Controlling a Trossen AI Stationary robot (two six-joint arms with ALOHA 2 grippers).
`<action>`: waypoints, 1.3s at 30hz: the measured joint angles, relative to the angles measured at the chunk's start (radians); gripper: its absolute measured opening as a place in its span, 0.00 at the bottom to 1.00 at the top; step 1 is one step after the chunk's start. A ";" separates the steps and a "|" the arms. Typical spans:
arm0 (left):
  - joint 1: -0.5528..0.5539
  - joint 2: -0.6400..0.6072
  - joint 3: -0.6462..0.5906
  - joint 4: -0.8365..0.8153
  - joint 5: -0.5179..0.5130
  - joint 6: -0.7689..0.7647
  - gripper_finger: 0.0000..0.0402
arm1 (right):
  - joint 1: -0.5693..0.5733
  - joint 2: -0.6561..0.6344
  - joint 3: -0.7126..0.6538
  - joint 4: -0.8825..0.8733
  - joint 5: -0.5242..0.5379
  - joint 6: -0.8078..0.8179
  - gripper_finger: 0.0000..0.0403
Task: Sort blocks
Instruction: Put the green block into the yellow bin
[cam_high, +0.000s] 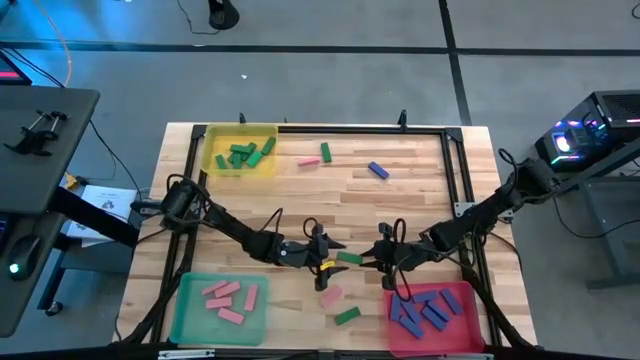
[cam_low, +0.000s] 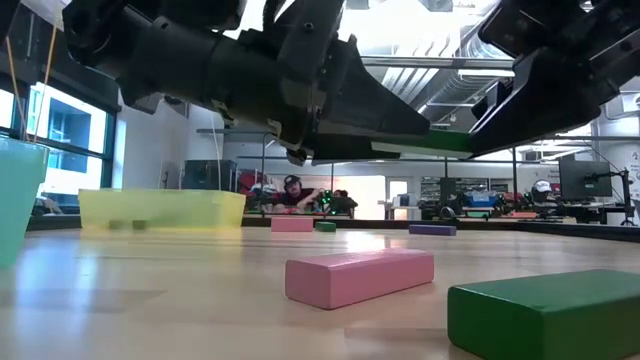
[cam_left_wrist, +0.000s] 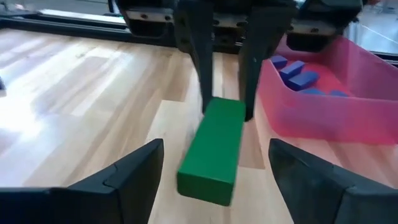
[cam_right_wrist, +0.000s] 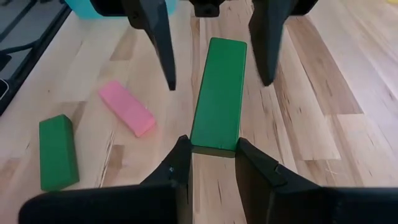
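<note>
Centrally, a green block (cam_high: 349, 258) is held above the tabletop (cam_high: 420, 190), just off the inner corner of the pink-red tray (cam_high: 470, 297). Right tool (cam_high: 375, 257): fingers closed on one end of that block, as the right wrist view shows. Left tool (cam_high: 330, 255): fingers spread wide to either side of the block's other end, not touching it. Pink-red tray: holds several purple-blue blocks (cam_high: 420, 312). Loose near this tray, on the side toward the green tray (cam_high: 190, 318): one pink block (cam_high: 331, 296) and one green block (cam_high: 347, 316), both lying flat on the tabletop below the held block. Green tray: sits in the corner along the same tabletop edge as the pink-red tray and holds pink blocks (cam_high: 228, 298). Yellow tray (cam_high: 262, 133): diagonally across the tabletop from the pink-red tray, holds green blocks (cam_high: 243, 154). Loose well away from the pink-red tray, toward the far edge: a green block (cam_high: 326, 152) touching a pink block (cam_high: 310, 160), and one purple-blue block (cam_high: 378, 170).
</note>
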 joint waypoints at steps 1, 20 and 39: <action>0.000 0.000 0.000 -0.001 0.010 -0.003 0.68 | 0.000 0.000 0.000 0.003 0.000 0.000 0.16; 0.005 0.000 -0.001 -0.004 0.038 -0.005 0.19 | 0.000 0.000 -0.002 -0.001 -0.007 0.003 0.19; -0.051 -0.349 0.000 -1.017 -0.510 -0.495 0.19 | 0.026 -0.001 -0.001 -0.208 0.057 0.237 0.40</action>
